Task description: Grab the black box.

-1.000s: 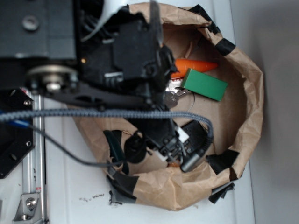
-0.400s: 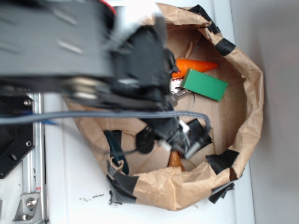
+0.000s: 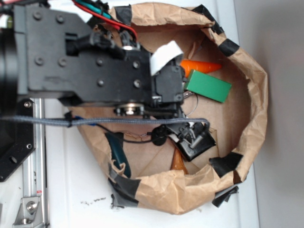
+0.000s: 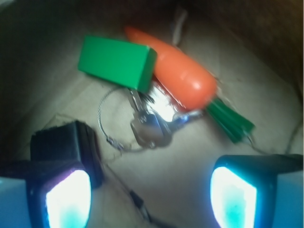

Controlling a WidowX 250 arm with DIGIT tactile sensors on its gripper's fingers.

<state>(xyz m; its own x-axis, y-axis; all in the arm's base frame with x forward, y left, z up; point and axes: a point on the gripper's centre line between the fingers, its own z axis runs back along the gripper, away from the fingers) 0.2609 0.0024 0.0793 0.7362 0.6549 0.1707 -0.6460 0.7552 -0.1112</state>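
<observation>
Inside brown paper bag (image 3: 247,95) on white bench (image 3: 71,190): claw (image 4: 152,190) wide open, gripping nothing, fingers (image 4: 69,199) splayed at 7 and 5 o'clock of wrist view. Black box (image 4: 66,147) touching left finger, behind it at 8 o'clock, not between jaws. Green block (image 4: 116,61) at 11 o'clock, against orange carrot (image 4: 178,71). Keys on wire ring (image 4: 147,126) at centre, just below block. Exterior view: arm (image 3: 95,61) covers bag's 9 o'clock side; green block (image 3: 208,86) at 2 o'clock.
</observation>
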